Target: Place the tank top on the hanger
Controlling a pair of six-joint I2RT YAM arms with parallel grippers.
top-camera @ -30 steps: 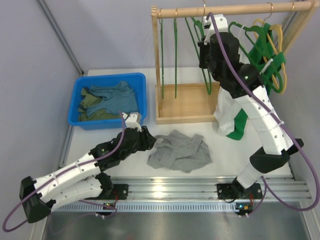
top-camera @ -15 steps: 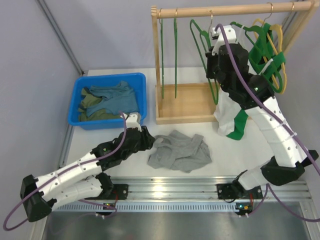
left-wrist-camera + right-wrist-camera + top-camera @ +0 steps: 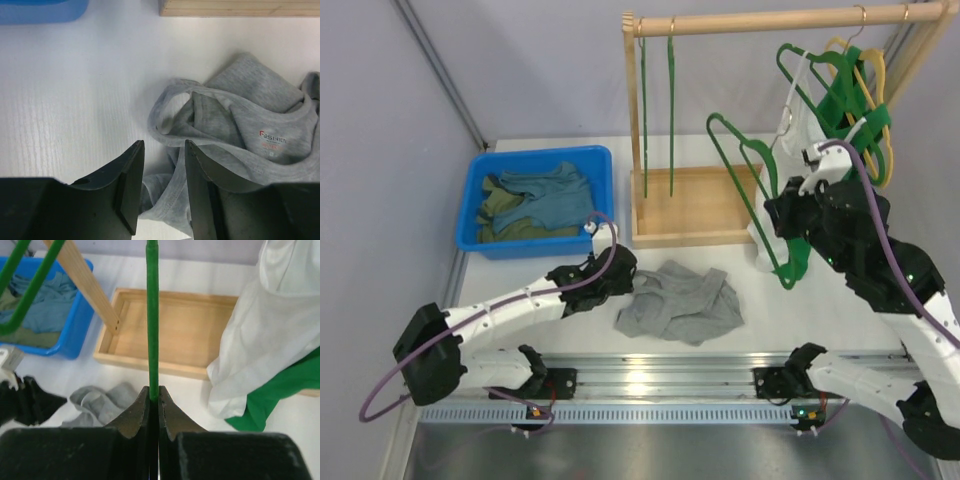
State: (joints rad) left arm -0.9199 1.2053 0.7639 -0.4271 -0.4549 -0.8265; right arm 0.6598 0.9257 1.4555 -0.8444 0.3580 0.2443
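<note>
The left gripper [image 3: 162, 147] is down at the left edge of the grey tank top [image 3: 680, 300], with its fingers a little apart. The tank top lies crumpled on the table [image 3: 540, 290], near the middle. On the right, the right gripper [image 3: 154, 392] pinches the thin green hanger [image 3: 152, 315] tight, up in the air.

Tank top [image 3: 680, 300] before rack tray [image 3: 695, 208]

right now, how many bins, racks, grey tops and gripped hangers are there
blue bin: 1
wooden rack: 1
grey tank top: 1
hanger held in the right gripper: 1
total: 4
</note>
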